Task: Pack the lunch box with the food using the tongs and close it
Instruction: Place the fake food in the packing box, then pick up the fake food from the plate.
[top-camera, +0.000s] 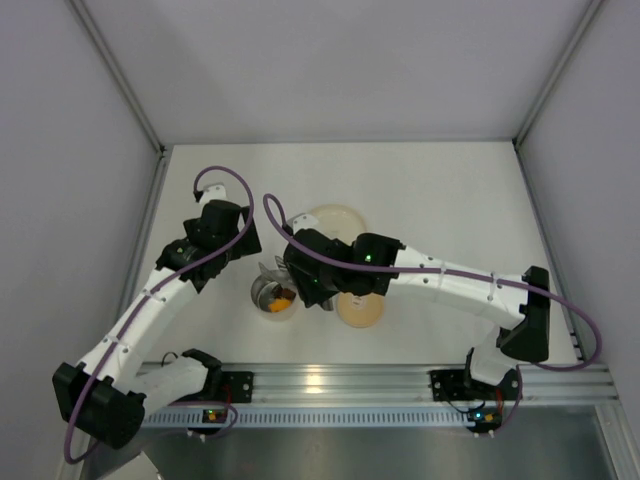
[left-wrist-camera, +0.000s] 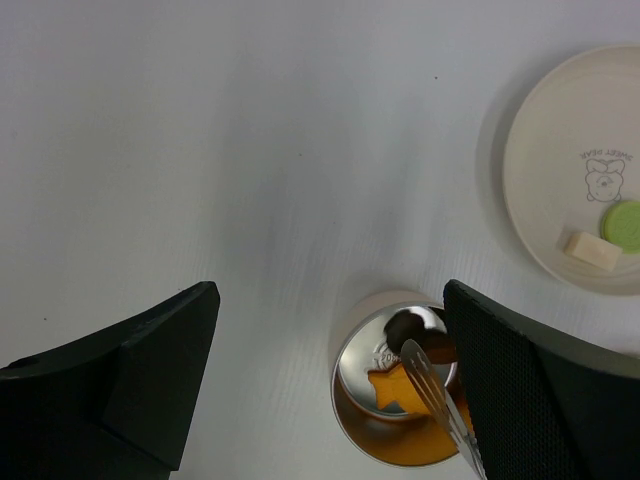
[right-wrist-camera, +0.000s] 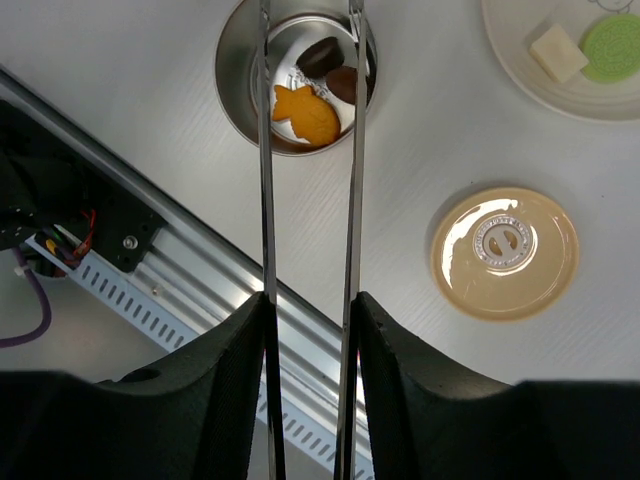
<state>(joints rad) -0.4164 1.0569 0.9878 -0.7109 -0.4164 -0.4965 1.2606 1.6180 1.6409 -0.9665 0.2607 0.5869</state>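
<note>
At the left, we find the left gripper (left-wrist-camera: 330, 296) hanging above the white table (left-wrist-camera: 250, 150), its fingers (left-wrist-camera: 150, 370) spread wide with nothing between them. Just to its right stands the lunch box (right-wrist-camera: 234, 70), upright and uncovered, near the front rail (right-wrist-camera: 200, 290). Inside it we note an orange fish-shaped piece (right-wrist-camera: 305, 112) and two dark brown pieces (right-wrist-camera: 320, 55) beside it on the steel floor. The tongs (right-wrist-camera: 264, 200) reach over the box's mouth. Their two arms run nearly parallel with a clear gap between them, so we record them as partly open, and nothing is caught between the arms where we can see them. In the right wrist view the tips run off the frame, while the left wrist view shows one flat tip low in the box above the orange piece. The right gripper (right-wrist-camera: 310, 300) clamps the tongs, one finger pressed on the outside of each arm. Right of the box the tan lid (right-wrist-camera: 505, 250) lies flat on the table, apart from the box. Beyond it the cream plate (right-wrist-camera: 520, 85) carries a cream piece (right-wrist-camera: 557, 52) and a green piece (right-wrist-camera: 612, 45) side by side
</note>
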